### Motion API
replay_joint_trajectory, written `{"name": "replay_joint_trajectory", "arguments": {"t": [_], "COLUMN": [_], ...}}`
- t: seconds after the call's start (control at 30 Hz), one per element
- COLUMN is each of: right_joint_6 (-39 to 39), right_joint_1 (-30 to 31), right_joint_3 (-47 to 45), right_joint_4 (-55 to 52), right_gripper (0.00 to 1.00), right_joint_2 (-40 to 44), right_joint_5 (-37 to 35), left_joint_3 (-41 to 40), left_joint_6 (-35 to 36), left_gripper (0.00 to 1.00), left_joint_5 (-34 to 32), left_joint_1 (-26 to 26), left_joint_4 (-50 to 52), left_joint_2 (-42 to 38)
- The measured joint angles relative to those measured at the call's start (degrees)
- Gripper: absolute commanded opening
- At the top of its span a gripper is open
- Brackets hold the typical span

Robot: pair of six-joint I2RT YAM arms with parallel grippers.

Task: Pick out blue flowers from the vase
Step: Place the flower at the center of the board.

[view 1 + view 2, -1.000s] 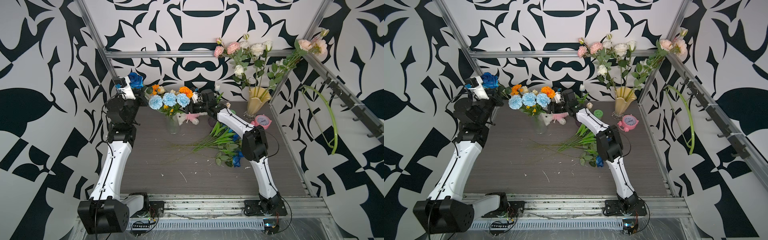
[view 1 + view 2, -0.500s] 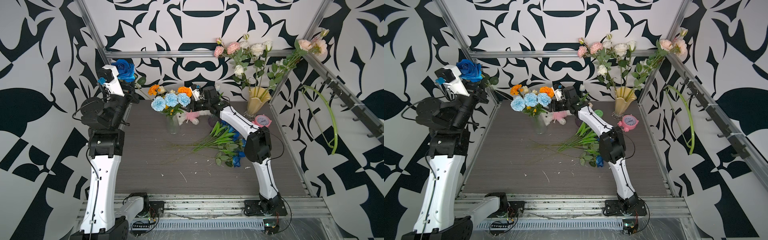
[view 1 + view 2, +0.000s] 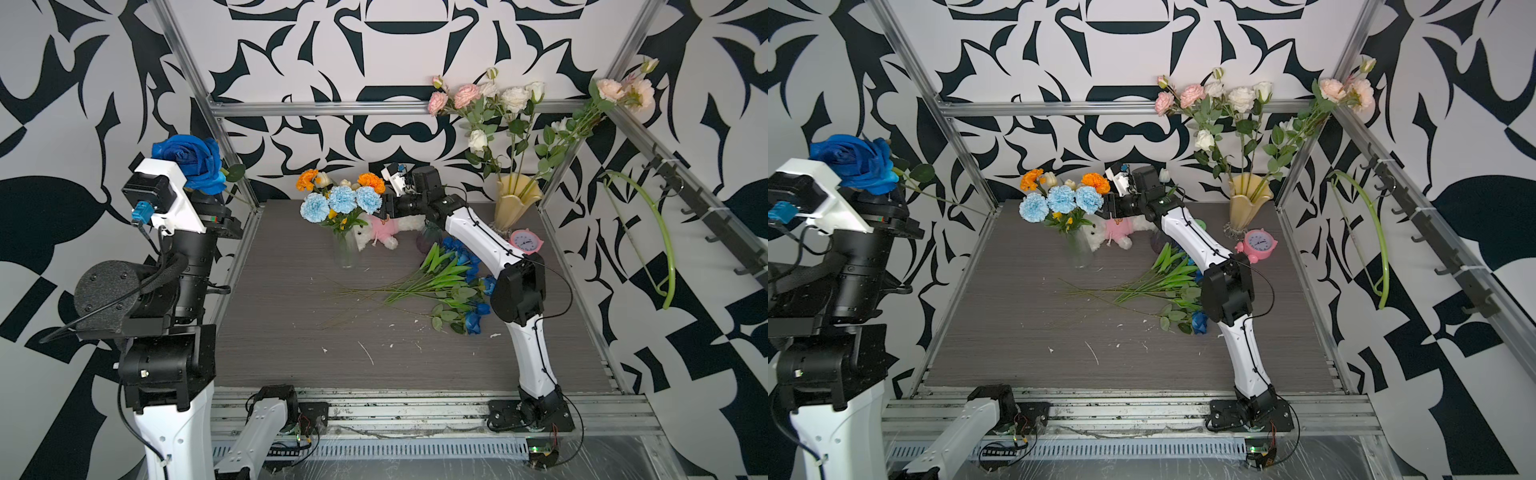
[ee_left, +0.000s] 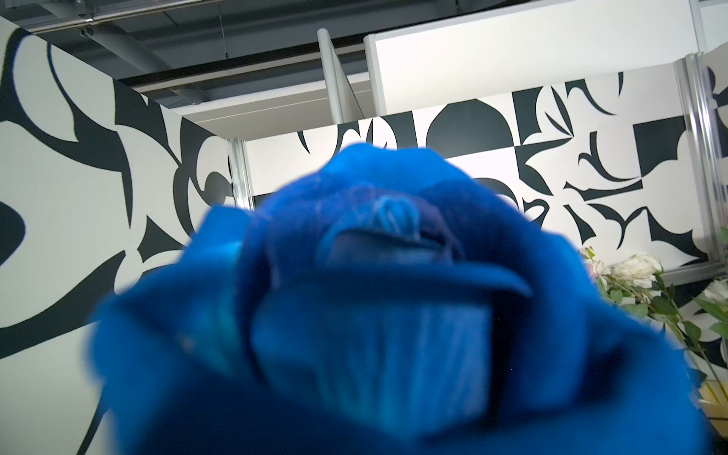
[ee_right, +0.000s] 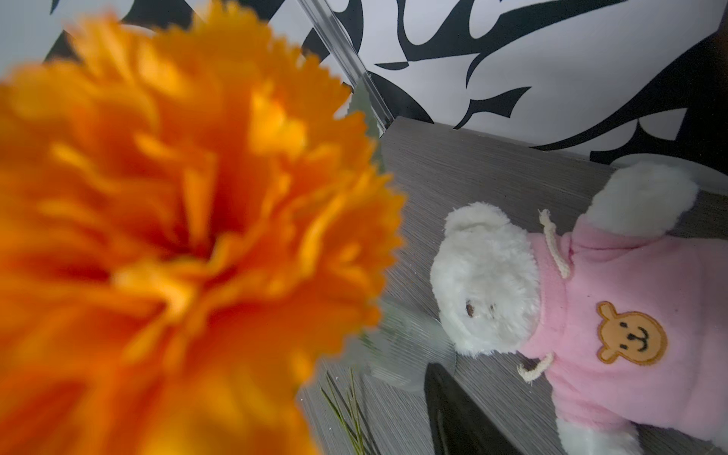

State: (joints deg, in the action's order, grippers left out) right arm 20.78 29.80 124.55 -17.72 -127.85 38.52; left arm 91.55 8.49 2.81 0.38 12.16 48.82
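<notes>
My left gripper point(image 3: 198, 188) is raised high at the left, shut on a deep-blue rose point(image 3: 189, 162) just under its head. The rose point(image 4: 374, 315) fills the left wrist view and hides the jaws; its stem point(image 3: 946, 199) trails free in the air. The clear glass vase point(image 3: 345, 249) still holds three pale-blue carnations point(image 3: 343, 199) among orange flowers. My right gripper point(image 3: 382, 210) is open right beside the carnations, nothing in it. An orange marigold point(image 5: 177, 236) hides one finger; the other finger point(image 5: 457, 409) shows. More blue flowers point(image 3: 457, 286) lie piled on the table.
A white teddy in a pink top point(image 3: 386, 230) lies behind the vase. A pink alarm clock point(image 3: 525, 241) and a yellow vase point(image 3: 515, 199) of pink and white roses stand at the back right. A metal frame post point(image 3: 232, 166) runs close to the raised rose.
The left arm has lifted and pulled back to the left with the blue rose, drawing its stem away from the vase. The right gripper stayed by the bouquet.
</notes>
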Motion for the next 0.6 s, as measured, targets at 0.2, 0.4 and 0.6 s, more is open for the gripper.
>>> {"name": "replay_joint_trajectory", "arguments": {"t": [0.2, 0.4, 0.6], "right_joint_6": [-0.96, -1.97, -3.56], "right_joint_1": [-0.66, -1.44, -2.16], "right_joint_3": [-0.13, -4.15, -7.72], "right_joint_4": [-2.75, -4.48, -4.94], "right_gripper": [0.67, 0.67, 0.68], "right_joint_2": [0.11, 4.15, 10.91], "right_joint_5": [-1.27, -2.64, -4.39], "left_joint_3": [-4.39, -12.79, -18.53], "left_joint_6": [1.60, 4.35, 7.06], "left_gripper": [0.00, 0.00, 0.00], "left_joint_5": [1.99, 2.38, 2.80], "left_joint_1": [0.00, 0.00, -0.22], "left_joint_4": [4.61, 7.63, 9.11], "left_joint_2": [-0.44, -2.05, -3.98]}}
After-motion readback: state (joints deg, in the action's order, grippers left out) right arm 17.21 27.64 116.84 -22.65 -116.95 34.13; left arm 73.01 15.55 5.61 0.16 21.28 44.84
